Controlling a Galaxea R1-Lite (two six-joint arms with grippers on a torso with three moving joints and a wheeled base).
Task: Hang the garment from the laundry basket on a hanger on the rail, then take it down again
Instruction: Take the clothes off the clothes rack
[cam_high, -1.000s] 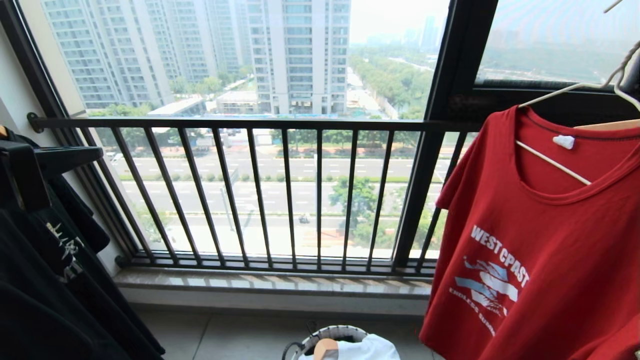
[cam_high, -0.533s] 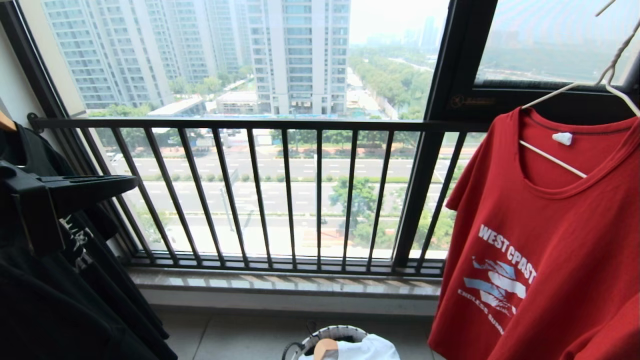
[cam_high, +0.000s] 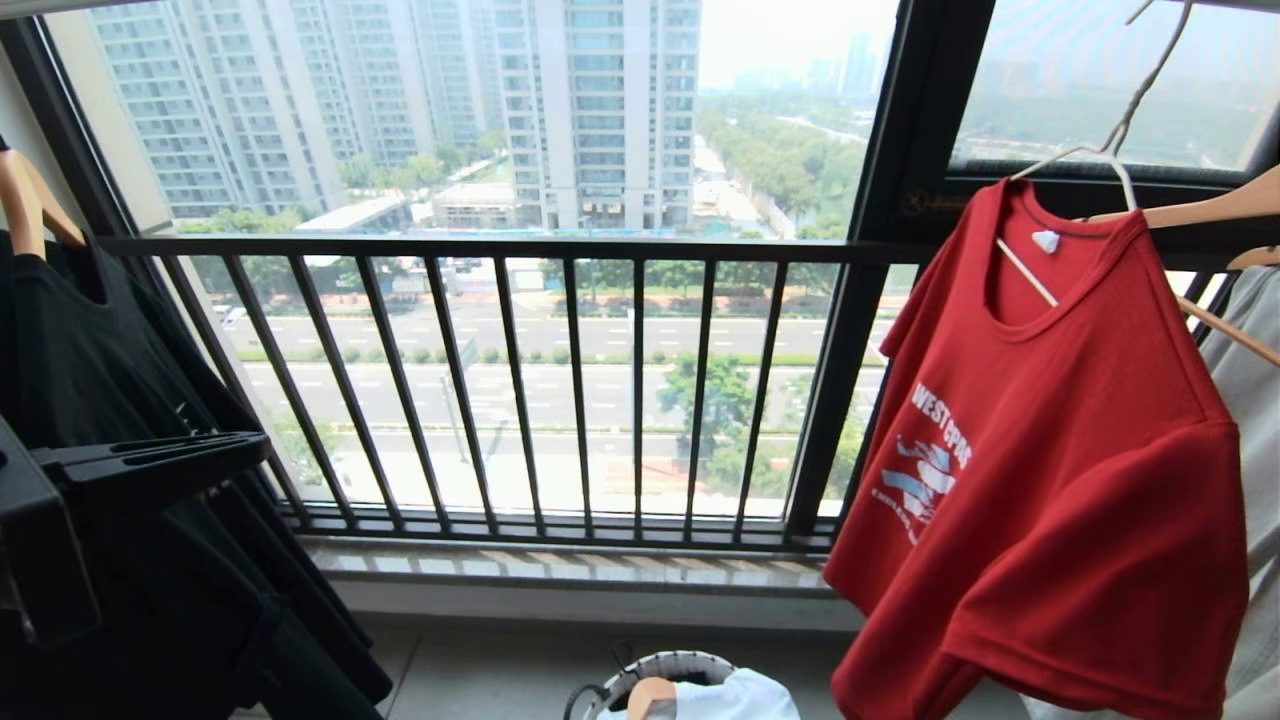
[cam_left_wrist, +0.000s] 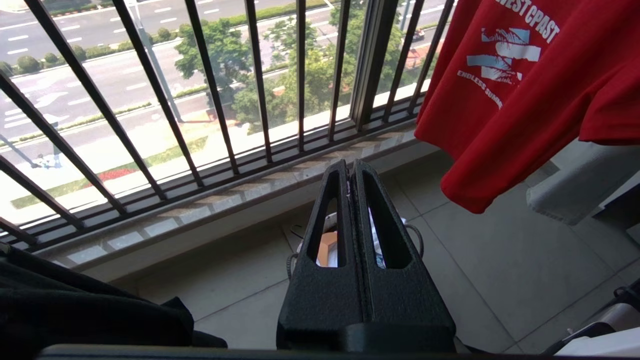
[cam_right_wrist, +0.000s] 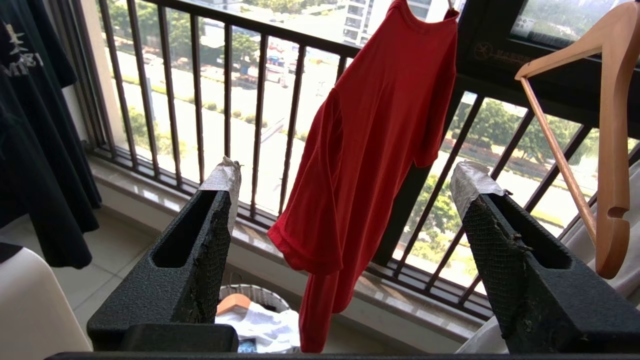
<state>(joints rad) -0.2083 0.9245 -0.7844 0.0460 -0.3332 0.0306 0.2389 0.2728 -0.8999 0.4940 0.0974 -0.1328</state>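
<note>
The garment (cam_high: 1050, 450), a red T-shirt with a pale chest print, hangs on the thin whitish wire hanger (cam_high: 1120, 130) at the right of the window. The hanger's neck runs up out of the picture and the rail is out of view. On the floor below stands the laundry basket (cam_high: 662, 664), round with a woven rim. My left gripper (cam_high: 262, 446) is shut and empty at the left, in front of a black T-shirt. Seen from its wrist, the left gripper (cam_left_wrist: 349, 165) points over the basket. My right gripper (cam_right_wrist: 345, 177) stands open and empty, short of the garment (cam_right_wrist: 370, 150).
A dark railing (cam_high: 600, 250) with vertical bars spans the window. A black T-shirt (cam_high: 90, 330) hangs on a wooden hanger at the left. Bare wooden hangers (cam_high: 1200, 205) and a pale grey-green garment (cam_high: 1255, 400) hang at the right. White cloth (cam_high: 745, 695) lies in the basket.
The red garment and its hanger have risen and swung left, turning side-on, and now hang free. My left gripper has sunk lower at the left, still shut.
</note>
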